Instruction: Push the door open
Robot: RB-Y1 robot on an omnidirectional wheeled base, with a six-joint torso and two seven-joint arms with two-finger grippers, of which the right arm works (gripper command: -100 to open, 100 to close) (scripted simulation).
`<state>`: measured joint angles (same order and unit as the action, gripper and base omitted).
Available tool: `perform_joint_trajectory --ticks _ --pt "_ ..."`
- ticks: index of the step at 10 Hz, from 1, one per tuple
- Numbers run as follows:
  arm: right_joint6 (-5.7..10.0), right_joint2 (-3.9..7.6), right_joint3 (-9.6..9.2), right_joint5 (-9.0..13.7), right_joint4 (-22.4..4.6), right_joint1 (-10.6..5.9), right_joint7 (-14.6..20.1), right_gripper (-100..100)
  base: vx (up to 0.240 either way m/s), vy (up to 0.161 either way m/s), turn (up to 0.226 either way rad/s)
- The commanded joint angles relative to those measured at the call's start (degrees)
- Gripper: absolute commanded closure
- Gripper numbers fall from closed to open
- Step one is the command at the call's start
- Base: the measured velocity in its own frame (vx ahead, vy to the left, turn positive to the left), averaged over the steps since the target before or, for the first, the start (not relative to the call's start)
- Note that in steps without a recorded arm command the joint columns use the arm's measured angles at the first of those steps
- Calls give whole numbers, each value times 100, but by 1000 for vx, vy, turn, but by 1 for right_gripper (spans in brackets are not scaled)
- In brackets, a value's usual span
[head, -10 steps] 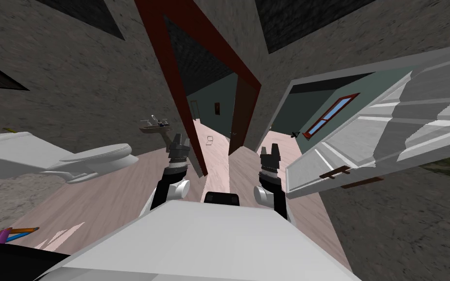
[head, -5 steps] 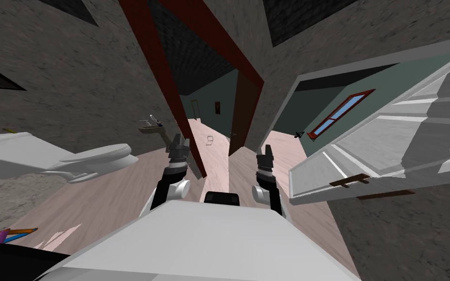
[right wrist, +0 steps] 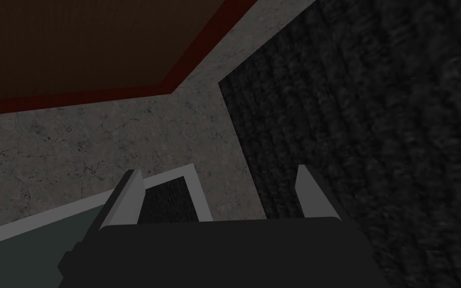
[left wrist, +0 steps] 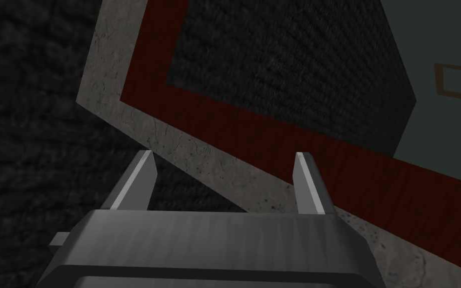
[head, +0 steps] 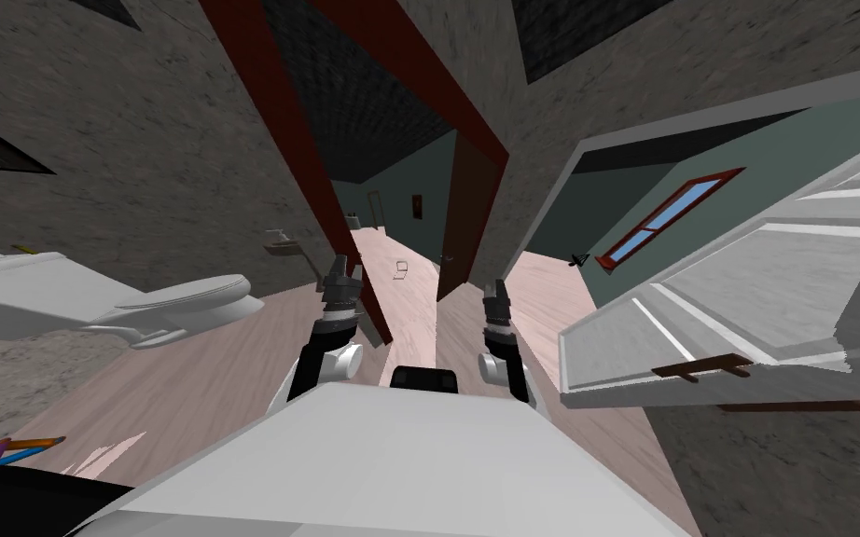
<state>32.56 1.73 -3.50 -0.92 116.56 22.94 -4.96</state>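
White panelled door (head: 755,298) is swung partly open at 3 o'clock of our right end effector (head: 494,296) and apart from it. Its brown handle (head: 703,368) sits near the leading edge. Both end effectors are empty with blades spread. The left end effector (head: 342,278) is at 9 o'clock, by the dark red frame (head: 284,121). Risk: the open blades could snag the handle or door edge and glance off instead of pushing.

**Doorway Colours**

The door (head: 755,308) at three o'clock was pale grey with white panel edges and a brown handle (head: 703,370). A dark red frame (head: 274,121) crossed mottled grey walls (head: 120,186). The floor (head: 223,373) was pinkish wood grain and the toilet (head: 186,300) white.
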Motion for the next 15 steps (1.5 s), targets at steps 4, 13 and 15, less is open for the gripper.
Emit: perform_joint_trajectory --ticks 4,13,15 --pt "139 150 -34 -146 -652 -280 207 -100 118 -69 45" --pt "352 296 -112 -381 -1636 -685 502 -100 98 -58 37" --pt "401 324 -130 -435 -1866 -780 571 -100 98 -61 37"
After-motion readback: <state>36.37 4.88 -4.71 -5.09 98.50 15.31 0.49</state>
